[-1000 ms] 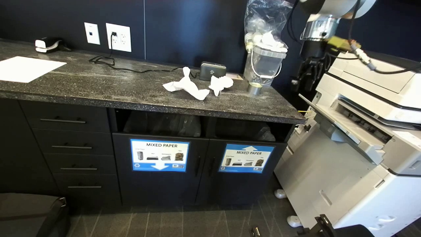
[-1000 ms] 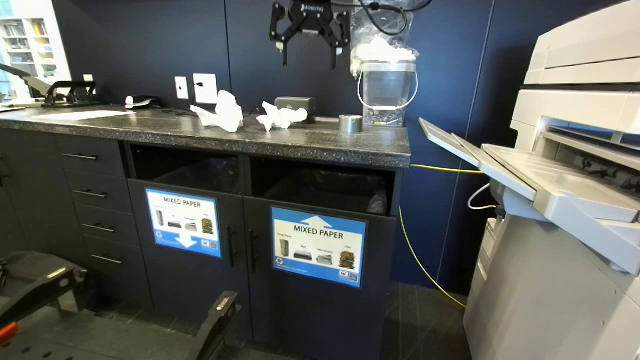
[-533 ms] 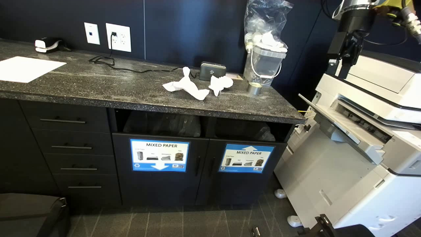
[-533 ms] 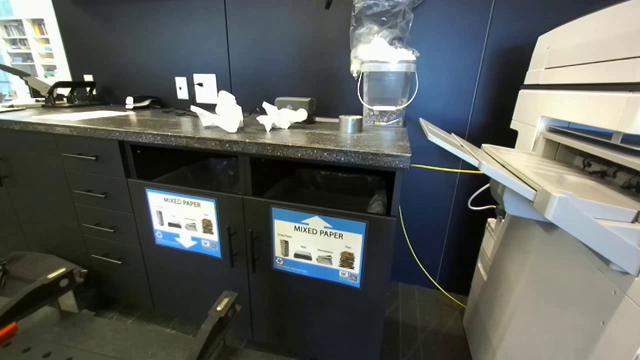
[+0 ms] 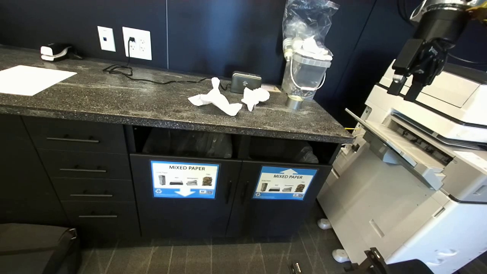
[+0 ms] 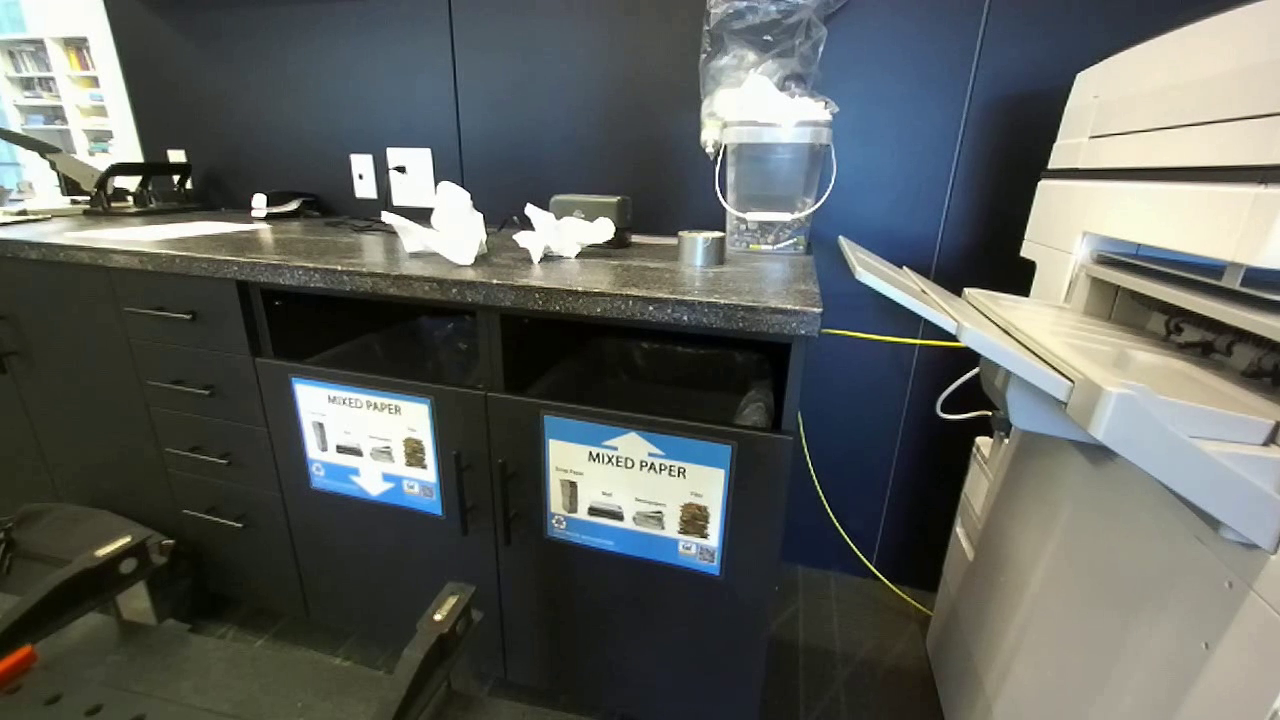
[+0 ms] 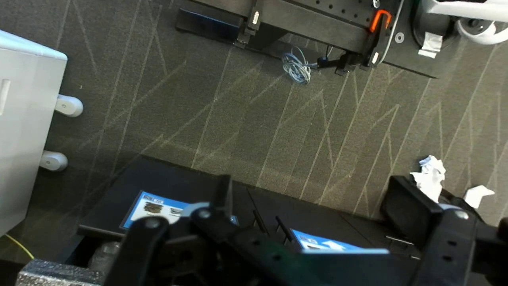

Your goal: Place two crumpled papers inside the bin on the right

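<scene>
Fingers (image 5: 396,87) apart, the gripper (image 5: 403,91) hangs in the upper right of an exterior view, tips pointing down, its outline overlapping the top of the pale copier (image 5: 374,190). From the wrist view we see the same wide gap, with carpet (image 7: 309,131) and cabinet doors (image 7: 313,212) showing through it.

We find both of the task's papers on the dark speckled counter (image 5: 152,99). The larger crumpled paper (image 6: 455,226) lies left of the upper middle of an exterior view; the smaller crumpled paper (image 6: 565,235) sits just to its right, and a narrow gap shows between the two. Behind the smaller one stands a dark box (image 6: 598,206), and farther right we note a tape roll (image 6: 701,250) beside a clear bucket (image 6: 772,180), with a plastic bag (image 6: 765,40) bulging above its rim. A flat white sheet (image 5: 34,80) lies toward the left edge in both exterior views.

As for the right bin (image 6: 660,372), we see it below the counter in an exterior view, within the right-hand slot near the frame's middle, above a blue-edged sign (image 6: 637,495) whose arrow points up. Its inside is too dark for us to read. At the lower right of the wrist view, white pieces (image 7: 430,176) show against the carpet past one finger; we cannot tell what they are.
</scene>
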